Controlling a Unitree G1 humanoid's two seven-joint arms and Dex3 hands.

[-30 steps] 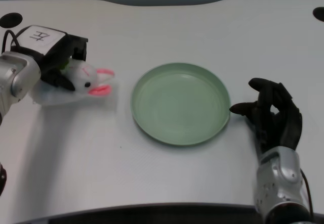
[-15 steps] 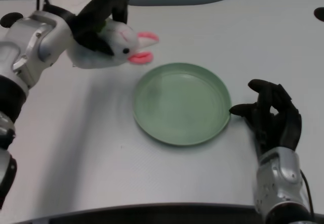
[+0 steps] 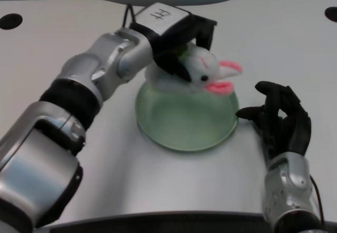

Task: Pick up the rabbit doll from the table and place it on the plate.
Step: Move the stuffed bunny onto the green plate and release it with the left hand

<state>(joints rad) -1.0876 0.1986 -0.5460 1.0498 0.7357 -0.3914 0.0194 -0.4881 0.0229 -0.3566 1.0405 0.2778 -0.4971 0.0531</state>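
1. The rabbit doll (image 3: pixel 202 70), white with pink ears and a small dark eye, is off the table and held in the air over the far part of the green plate (image 3: pixel 184 122). Its ears point toward the robot's right, out past the plate's far-right rim.

2. The left hand (image 3: pixel 176 43) has the doll in its grip: black fingers wrap over the doll's back and body, closed around it rather than spread. Whether the doll's underside touches the plate cannot be told from this view; it looks to hang just above the rim.

3. Judging by this, the carry step is nearly done and the placing step is in hand. The pick-up is finished; the doll is not yet resting in the plate.

4. The next move calls for lowering the doll toward the plate's middle, a little nearer the robot, then opening the fingers so that it settles inside the rim and not across the far edge.

5. The right hand (image 3: pixel 281 120) waits on the white table (image 3: pixel 83 156) just beside the plate's right edge, fingers curled, holding nothing.
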